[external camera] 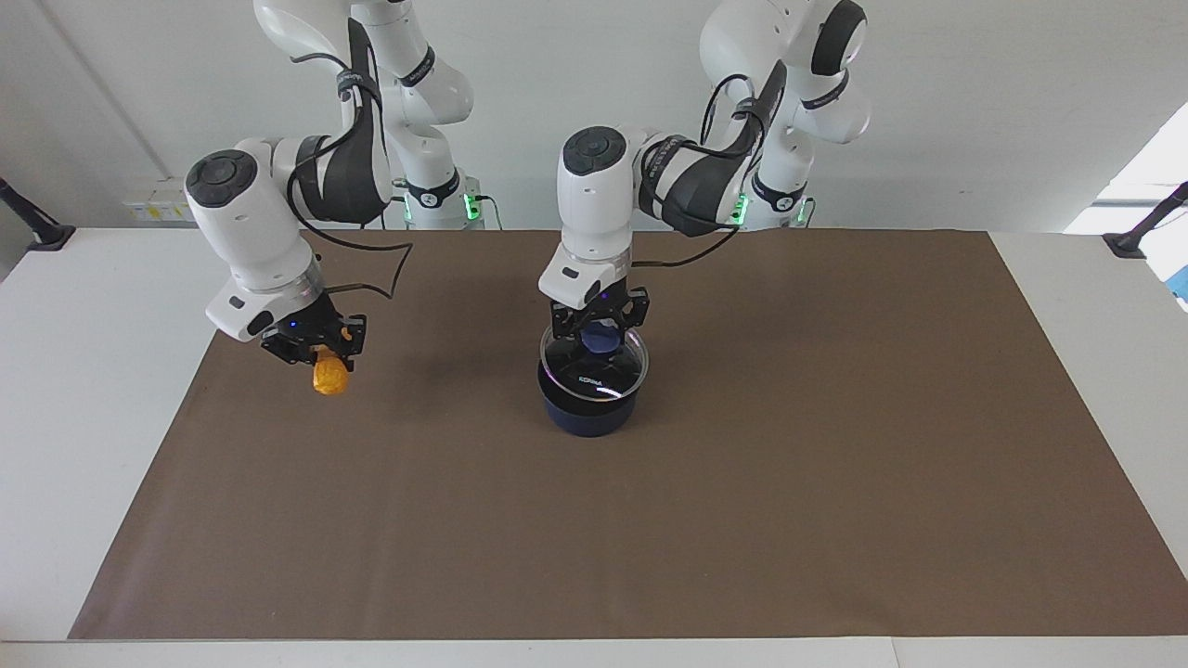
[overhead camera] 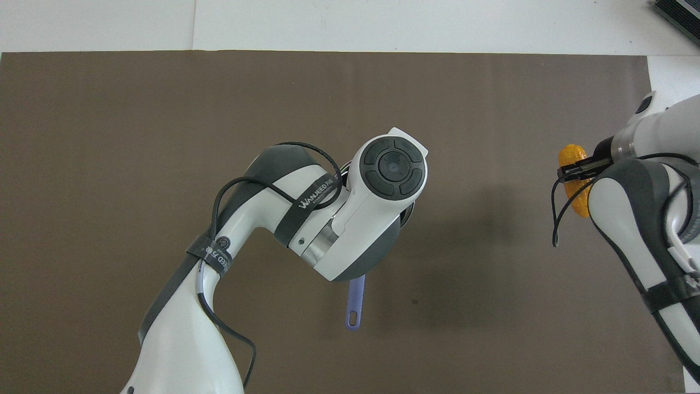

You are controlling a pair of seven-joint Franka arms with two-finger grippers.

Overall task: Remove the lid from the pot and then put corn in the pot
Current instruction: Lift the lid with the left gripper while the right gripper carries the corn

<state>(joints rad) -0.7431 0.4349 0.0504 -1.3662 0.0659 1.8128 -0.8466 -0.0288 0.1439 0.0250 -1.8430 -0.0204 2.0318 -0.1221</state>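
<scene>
- Facing view: left end effector (external camera: 600,327) clamped on the blue knob of the lid (external camera: 595,364), fingers either side of the knob, arm reaching in from its base to mid-table.
- Lid raised just clear of the pot (external camera: 588,409) and tilted a little, rim apart from the pot's rim; held by the knob because that is the only graspable part of a flat glass disc.
- Pot standing on the brown mat of the table (external camera: 835,464), about mid-table; in the overhead view hidden almost wholly under the left arm's wrist, only the long handle (overhead camera: 355,302) showing, pointing toward the robots.
- Right end effector (external camera: 313,345) closed on the corn (external camera: 329,376), cob hanging below the fingers, up in the air over the mat's edge at the right arm's end of the table.
- Overhead view: corn (overhead camera: 572,164) gripped across its middle, both ends sticking out past the fingers.
- Corn picked up ahead of time, probably so the drop can follow as soon as the pot opens.
- Judged stage: lid lift under way, pot mouth not yet clear from above.
- Next: carry the lid well aside before bringing the corn over, or the two arms crowd each other above the pot.
</scene>
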